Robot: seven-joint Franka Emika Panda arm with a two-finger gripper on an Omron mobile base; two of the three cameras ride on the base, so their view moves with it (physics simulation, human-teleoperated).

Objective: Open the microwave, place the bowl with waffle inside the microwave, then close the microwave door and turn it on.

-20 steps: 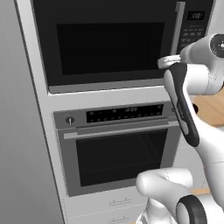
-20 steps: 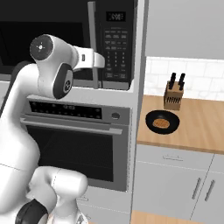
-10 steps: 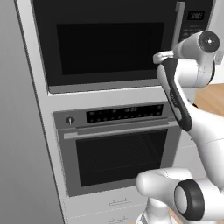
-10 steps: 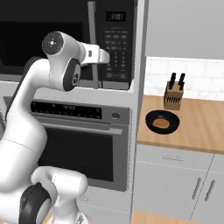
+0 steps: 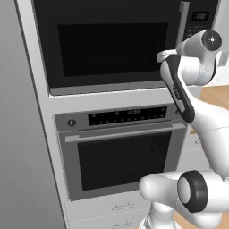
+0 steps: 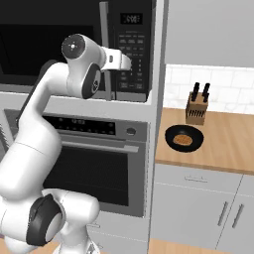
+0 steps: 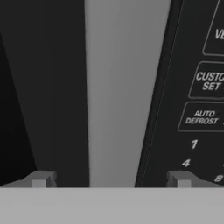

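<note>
I've got the gripper [image 7: 109, 180] spread wide, straddling the handle [image 7: 124, 87] of the microwave door [image 5: 109, 42]. The bar runs vertically, dead ahead between the fingertips, keypad [image 7: 201, 100] just beside it.

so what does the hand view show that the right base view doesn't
Hand view alone: keypad labels readable up close, such as auto defrost, and the open end effector with its fingertips either side of the silver handle.

Right base view alone: the oven, the wooden counter, a knife block and the black bowl with waffle.

Both: the microwave's handle and keypad strip, with the door shut.
</note>
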